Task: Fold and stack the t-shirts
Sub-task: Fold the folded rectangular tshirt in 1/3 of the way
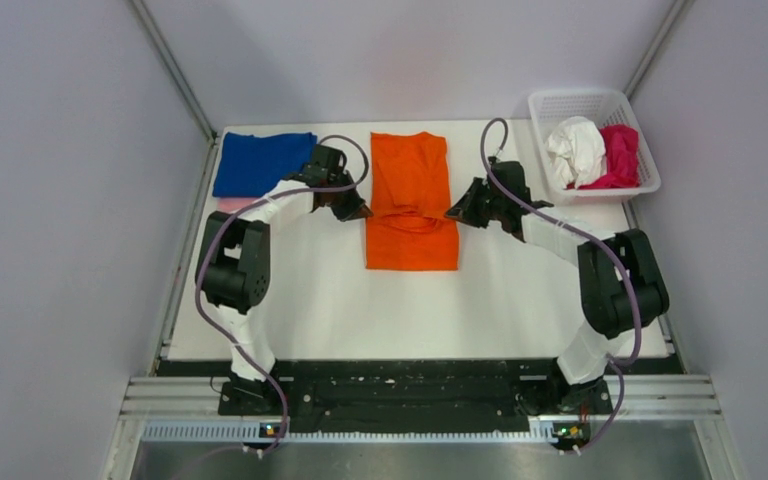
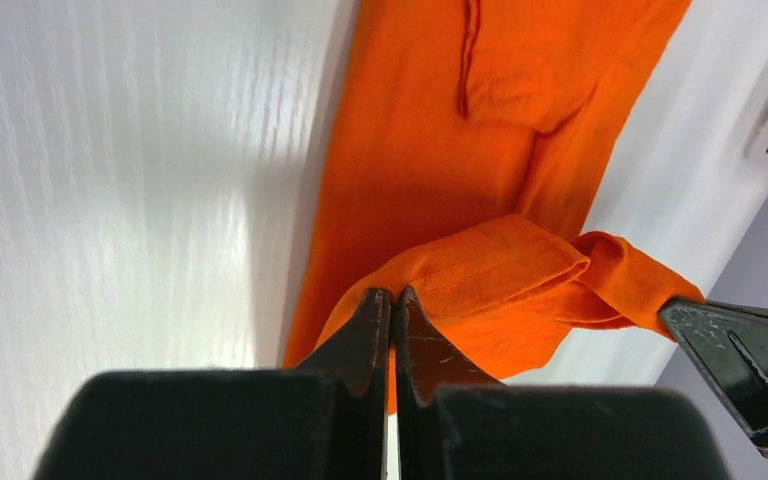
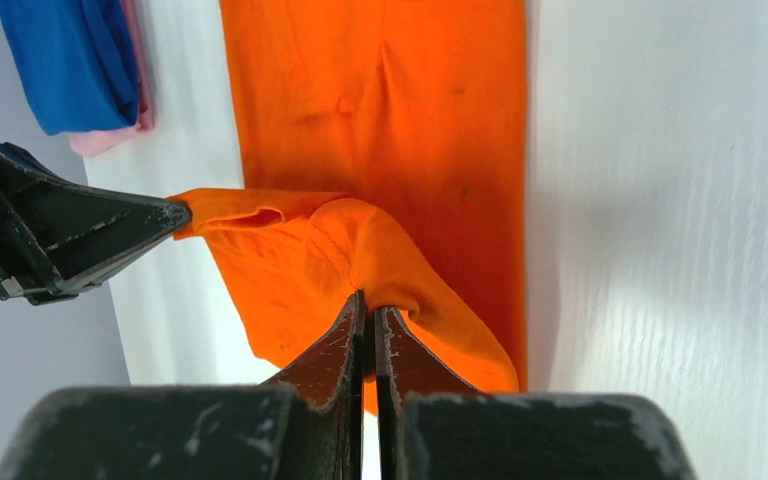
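A bright orange t-shirt lies as a long strip in the middle of the white table. My left gripper is shut on its left edge, lifted above the cloth. My right gripper is shut on its right edge, lifted too. The raised hem stretches between the two grippers. A folded royal blue t-shirt lies at the back left on a pale pink one. A white t-shirt and a magenta one are bunched in the basket.
A white plastic lattice basket stands at the back right, on the table's corner. Grey walls close in on the left, right and back. The table's front edge runs in front of the arm bases.
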Controlling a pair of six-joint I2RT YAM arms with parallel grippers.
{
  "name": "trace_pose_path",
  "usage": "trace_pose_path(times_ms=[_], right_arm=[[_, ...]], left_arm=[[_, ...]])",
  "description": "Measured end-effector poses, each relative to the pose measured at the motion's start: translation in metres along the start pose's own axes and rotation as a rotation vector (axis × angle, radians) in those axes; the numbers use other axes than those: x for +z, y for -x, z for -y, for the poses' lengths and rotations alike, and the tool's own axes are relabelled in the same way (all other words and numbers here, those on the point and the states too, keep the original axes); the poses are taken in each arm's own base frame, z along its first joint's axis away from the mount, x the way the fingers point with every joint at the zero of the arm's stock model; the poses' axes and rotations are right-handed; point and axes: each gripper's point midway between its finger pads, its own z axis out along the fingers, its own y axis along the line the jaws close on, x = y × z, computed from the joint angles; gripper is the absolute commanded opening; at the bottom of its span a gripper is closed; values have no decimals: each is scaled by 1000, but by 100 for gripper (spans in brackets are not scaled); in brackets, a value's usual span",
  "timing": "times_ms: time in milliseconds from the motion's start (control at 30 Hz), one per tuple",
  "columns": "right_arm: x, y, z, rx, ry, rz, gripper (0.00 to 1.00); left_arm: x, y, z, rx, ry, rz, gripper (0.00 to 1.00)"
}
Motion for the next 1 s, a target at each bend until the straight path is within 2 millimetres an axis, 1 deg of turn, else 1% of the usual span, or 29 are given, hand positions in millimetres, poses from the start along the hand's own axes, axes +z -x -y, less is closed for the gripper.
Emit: trace_pose_path(times_ms=[67,133,167,200,300,333,367,400,433,467,500,533,600,667,733,767,833,900,933,1000], right_arm=[[7,4,7,5,-5,-6,0],[13,5,15,16,-10,-17,1],[17,5,21,23,-15,-27,5],[20,4,26,30,-19,-33,12],[29,1,39,51,-38,-57,44],[33,2,42,50,-42,-61,57],[35,3,44,49,-41,-66,75],[38,5,44,50,-40,-64,87],[40,9,44,36,-39,-60,93],[40,13,43,33,-41,-53,96],[41,18,42,19,-45,-42,98],[40,24,40,2,-47,-28,99],[38,32,38,-26,-53,-4,99],[30,34,38,-54,-70,9,99],[17,31,35,-91,-80,19,99],[10,29,32,-112,-84,27,99],[-3,19,20,-165,-77,35,99],[-10,0,1,-233,-52,26,99],[-11,-14,-14,-278,-27,10,99],[-7,-41,-37,-349,19,-29,99]], left_arm=[[6,6,-3,3,8,-1,1],[12,10,-3,7,13,-7,7],[16,12,-4,11,16,-10,10],[20,14,-4,16,17,-14,14],[30,17,-4,28,19,-29,35],[33,19,-4,34,19,-31,44],[36,20,-5,41,19,-32,55],[37,22,-4,47,18,-32,66],[38,24,-4,48,16,-31,78],[38,28,-2,52,11,-28,90],[37,33,1,56,3,-21,97],[36,40,4,60,-9,-11,99],[31,54,12,67,-33,17,99],[24,67,17,70,-46,47,99],[15,70,18,72,-47,67,99],[10,68,15,70,-42,72,99],[-4,55,5,65,-30,77,99],[-23,29,-9,55,-16,63,99],[-32,13,-16,52,-15,59,99],[-46,-17,-26,43,-18,37,99]])
